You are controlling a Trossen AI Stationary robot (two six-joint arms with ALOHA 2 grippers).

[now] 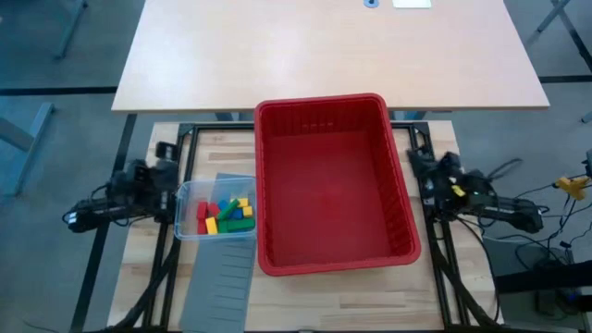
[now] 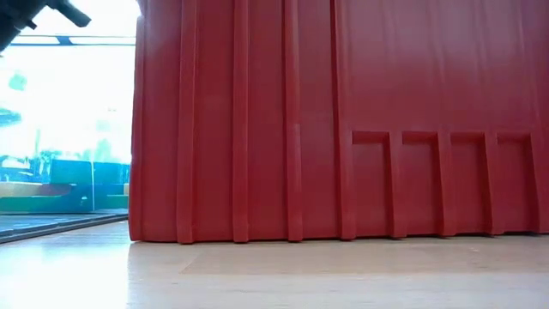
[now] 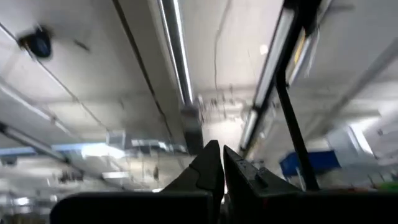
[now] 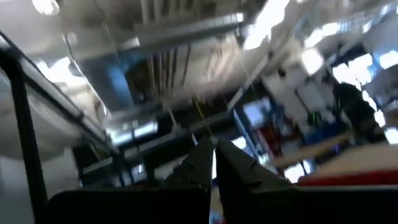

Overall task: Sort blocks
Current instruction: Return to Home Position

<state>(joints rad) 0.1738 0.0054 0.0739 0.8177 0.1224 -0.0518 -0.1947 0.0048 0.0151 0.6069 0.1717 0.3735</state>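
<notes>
Several small plastic blocks, red, yellow, green and blue, lie heaped in the small clear plastic tub. The tub stands just beside the left wall of the large red plastic bin. Your left gripper is folded at the table's left edge, close to the tub, so that arm is the nearer one. The right gripper sits across the bin. Both pairs of jaws are pressed together on nothing and point up at the ceiling, away from the blocks.
</notes>
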